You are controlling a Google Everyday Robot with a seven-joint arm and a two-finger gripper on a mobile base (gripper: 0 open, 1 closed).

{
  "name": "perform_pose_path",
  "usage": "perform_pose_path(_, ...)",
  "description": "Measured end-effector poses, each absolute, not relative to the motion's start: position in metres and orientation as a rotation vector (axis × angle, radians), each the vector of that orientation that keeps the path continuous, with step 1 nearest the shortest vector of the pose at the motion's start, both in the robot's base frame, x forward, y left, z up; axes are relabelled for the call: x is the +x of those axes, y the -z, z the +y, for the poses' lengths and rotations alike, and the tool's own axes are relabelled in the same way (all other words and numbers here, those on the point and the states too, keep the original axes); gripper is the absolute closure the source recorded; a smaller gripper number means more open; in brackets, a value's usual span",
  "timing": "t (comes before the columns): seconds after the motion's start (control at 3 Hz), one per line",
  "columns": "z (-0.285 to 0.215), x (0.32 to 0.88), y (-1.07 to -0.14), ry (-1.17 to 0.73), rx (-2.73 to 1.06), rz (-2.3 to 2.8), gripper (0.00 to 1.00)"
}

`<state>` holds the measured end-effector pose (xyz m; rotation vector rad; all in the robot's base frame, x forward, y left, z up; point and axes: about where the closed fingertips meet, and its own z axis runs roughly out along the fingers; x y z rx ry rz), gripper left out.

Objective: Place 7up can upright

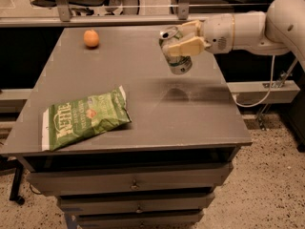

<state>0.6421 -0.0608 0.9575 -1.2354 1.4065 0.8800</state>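
Note:
The 7up can (177,60), silvery-white and green with a silver top, hangs in the air above the right part of the grey table (138,113). It is nearly upright, its top tilted to the left. My gripper (183,41) comes in from the right on a white arm and is shut on the can's upper half. The can's shadow falls on the tabletop just below it.
A green chip bag (83,118) lies flat at the table's front left. A small orange fruit (91,38) sits at the back left. The table has drawers in its front. A cable and a low ledge lie to the right of the table.

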Motion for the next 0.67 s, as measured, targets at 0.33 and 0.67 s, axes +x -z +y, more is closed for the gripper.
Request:
perform_pose_path(0.33,-0.085,0.637,-0.950,-0.932,-1.133,1.379,1.00)
perform_pose_path(0.67,-0.113,0.633,-0.934,-0.967,-1.047,1.349,1.00)
